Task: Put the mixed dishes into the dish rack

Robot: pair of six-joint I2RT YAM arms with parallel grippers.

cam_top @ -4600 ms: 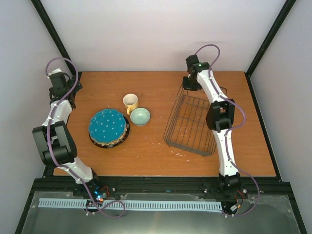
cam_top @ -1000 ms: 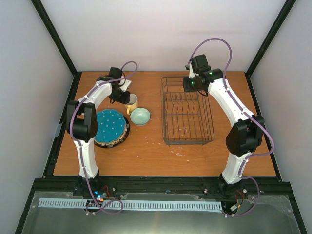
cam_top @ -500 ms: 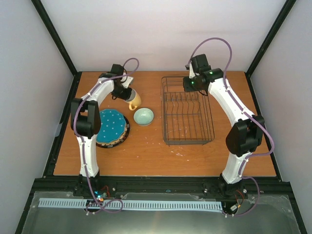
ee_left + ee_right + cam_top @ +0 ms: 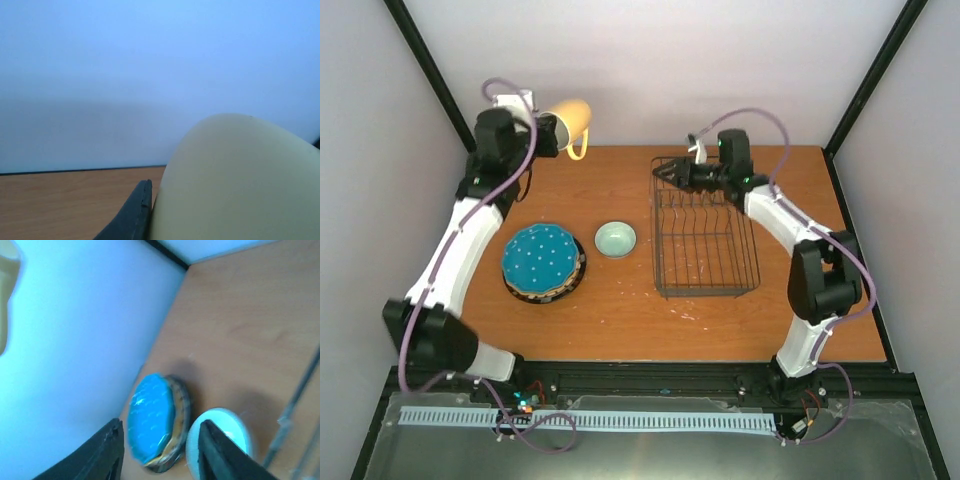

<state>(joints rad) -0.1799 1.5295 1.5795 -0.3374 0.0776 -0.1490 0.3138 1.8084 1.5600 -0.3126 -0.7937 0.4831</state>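
My left gripper (image 4: 546,126) is raised high at the back left, shut on the pale yellow mug (image 4: 572,117), which lies on its side in the air. In the left wrist view the mug (image 4: 240,180) fills the lower right, pressed against one dark finger (image 4: 134,212). The stack of plates (image 4: 543,262), teal dotted one on top, rests on the table beside the small green bowl (image 4: 616,239). The dish rack (image 4: 705,240) stands flat at centre right. My right gripper (image 4: 670,172) hovers open at the rack's far left corner. In its wrist view this gripper (image 4: 160,442) frames the plates (image 4: 152,422) and bowl (image 4: 222,435).
The wooden table (image 4: 620,310) is enclosed by pale walls with black frame posts (image 4: 430,70) at the back corners. A rack wire (image 4: 295,400) crosses the right edge of the right wrist view.
The left arm has lifted the mug off the table, up and toward the back left. The right gripper has opened at the rack's far edge and turned to point left.
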